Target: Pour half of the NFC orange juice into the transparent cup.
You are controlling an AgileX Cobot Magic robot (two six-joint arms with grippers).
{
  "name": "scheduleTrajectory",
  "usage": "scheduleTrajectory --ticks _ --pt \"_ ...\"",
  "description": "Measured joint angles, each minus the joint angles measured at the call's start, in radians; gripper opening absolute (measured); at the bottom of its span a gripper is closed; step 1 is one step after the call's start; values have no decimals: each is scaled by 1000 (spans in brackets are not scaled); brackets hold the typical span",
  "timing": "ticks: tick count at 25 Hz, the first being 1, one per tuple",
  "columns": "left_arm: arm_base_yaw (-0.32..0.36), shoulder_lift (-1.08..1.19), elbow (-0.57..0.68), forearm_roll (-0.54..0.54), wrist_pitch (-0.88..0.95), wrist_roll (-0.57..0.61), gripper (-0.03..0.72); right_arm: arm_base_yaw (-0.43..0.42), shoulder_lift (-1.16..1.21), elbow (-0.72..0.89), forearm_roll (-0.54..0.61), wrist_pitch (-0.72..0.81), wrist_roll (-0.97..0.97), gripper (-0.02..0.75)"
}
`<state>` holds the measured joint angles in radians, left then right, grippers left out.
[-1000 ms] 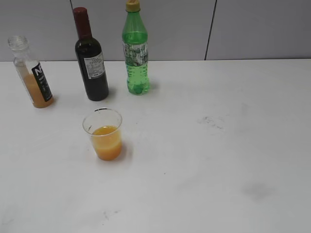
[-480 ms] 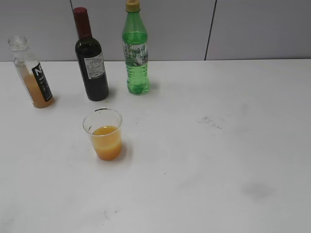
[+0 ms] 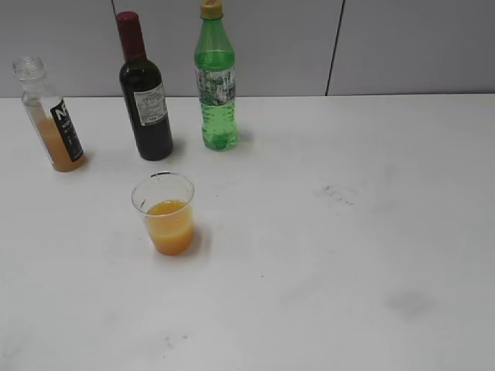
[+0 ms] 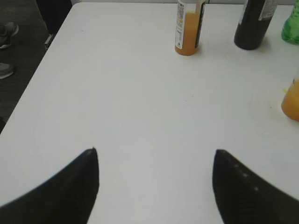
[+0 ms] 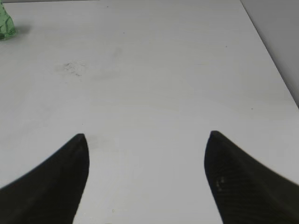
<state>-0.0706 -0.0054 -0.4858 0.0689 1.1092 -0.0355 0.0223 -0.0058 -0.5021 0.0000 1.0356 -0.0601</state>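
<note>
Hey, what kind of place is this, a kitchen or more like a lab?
Probably a lab or office test bench, not a kitchen: a bare, scuffed white table, plain grey wall panels behind, and shoes on dark floor beside it.

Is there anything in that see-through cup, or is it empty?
Partly full. The transparent cup stands upright on the table with orange juice filling roughly its lower half; the upper part is clear and empty.

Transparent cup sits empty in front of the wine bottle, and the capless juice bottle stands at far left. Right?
Not quite: the transparent cup is not empty; the exterior view shows orange juice in it. The rest holds for the wine bottle and juice bottle.
</note>
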Motion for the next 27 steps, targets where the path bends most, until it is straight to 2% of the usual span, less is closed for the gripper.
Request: scheduleTrajectory --ticks 27 --pt "0 0 0 7 -2 -3 584 0 0 0 0 0 0 589"
